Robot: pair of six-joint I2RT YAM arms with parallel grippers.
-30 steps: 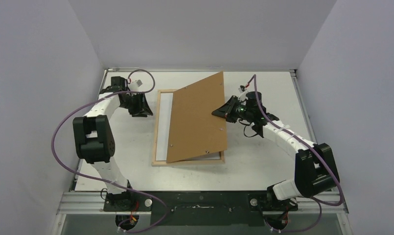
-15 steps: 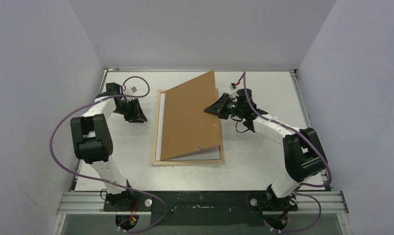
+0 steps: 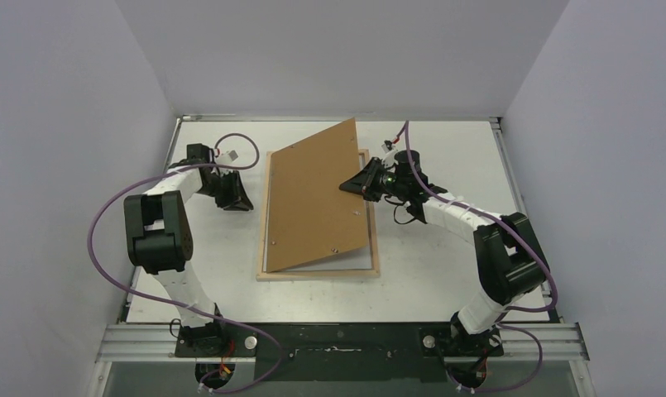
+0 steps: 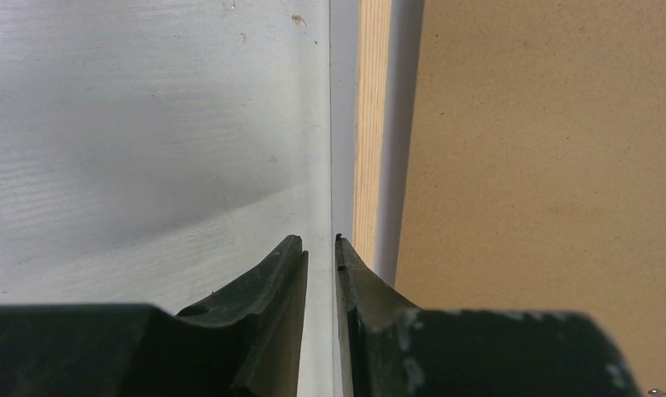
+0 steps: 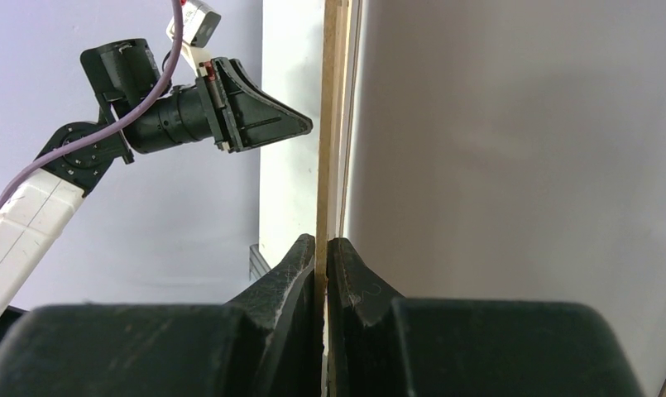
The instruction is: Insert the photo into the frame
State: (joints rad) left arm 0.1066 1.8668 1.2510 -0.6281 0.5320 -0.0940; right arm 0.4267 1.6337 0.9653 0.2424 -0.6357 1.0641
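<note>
The thin light-wood frame (image 3: 317, 274) lies flat on the table. The photo lies in it white back up; only a pale sliver (image 3: 346, 261) shows from above, and more of it shows in the right wrist view (image 5: 519, 165). My right gripper (image 3: 350, 184) is shut on the right edge of the brown fibreboard backing panel (image 3: 317, 203), which is tilted over the frame with its left edge low. The panel is edge-on between the jaws (image 5: 322, 240). My left gripper (image 3: 245, 205) is shut and empty, low beside the frame's left slat (image 4: 371, 124).
The white table (image 4: 147, 124) lies around the frame, with grey walls on three sides. The left arm's purple cable (image 3: 230, 141) loops behind its wrist. The panel (image 4: 553, 165) fills the right of the left wrist view.
My right gripper has moved left and down, and the panel now lies farther left over the frame. My left gripper has moved lower beside the frame's left slat.
</note>
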